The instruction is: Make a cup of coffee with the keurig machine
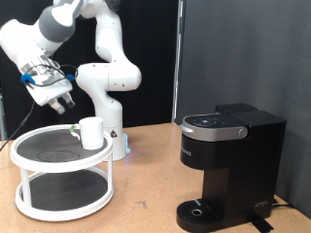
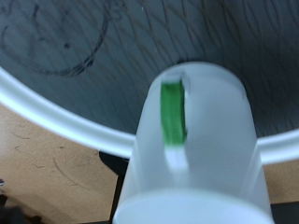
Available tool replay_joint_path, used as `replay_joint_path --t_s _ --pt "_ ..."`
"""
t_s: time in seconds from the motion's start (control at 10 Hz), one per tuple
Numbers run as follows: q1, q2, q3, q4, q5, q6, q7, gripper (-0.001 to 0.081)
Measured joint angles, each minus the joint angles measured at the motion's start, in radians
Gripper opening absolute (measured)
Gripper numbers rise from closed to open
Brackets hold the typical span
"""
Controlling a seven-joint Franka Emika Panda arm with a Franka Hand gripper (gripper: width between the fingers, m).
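Observation:
The white mug [image 1: 91, 132] stands upright on the top tier of a white round rack [image 1: 39, 162], at the rim on the exterior view's right. A green patch shows at its handle. My gripper [image 1: 62, 105] hangs in the air above the rack, up and to the exterior view's left of the mug, fingers apart and empty. The wrist view looks down on the mug [image 2: 196, 149] and the rack's rim [image 2: 56, 117]; my fingers do not show there. The black keurig machine [image 1: 228, 160] stands at the exterior view's right, lid down, nothing on its drip base [image 1: 199, 209].
The rack has two tiers with dark mesh floors [image 2: 84, 47]. The robot's white base [image 1: 112, 97] stands just behind the rack. A wooden table [image 1: 146, 194] carries everything. A dark panel stands behind the keurig.

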Motion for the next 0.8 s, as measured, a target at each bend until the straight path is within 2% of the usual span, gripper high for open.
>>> replay_joint_path --t_s 0.1,0.2,0.3,0.6,0.8 --pt "0.013 0.021 -0.013 -0.016 0.006 0.029 -0.030 0.0635" --pt "0.027 0.040 -0.025 -0.028 0.012 0.047 -0.056 0.0704" --pt "0.041 0.057 -0.035 -0.036 0.019 0.059 -0.079 0.0729" --pt "0.071 0.096 -0.051 -0.048 0.041 0.073 -0.121 0.0734" --pt "0.077 0.106 -0.054 -0.049 0.055 0.073 -0.136 0.0734"
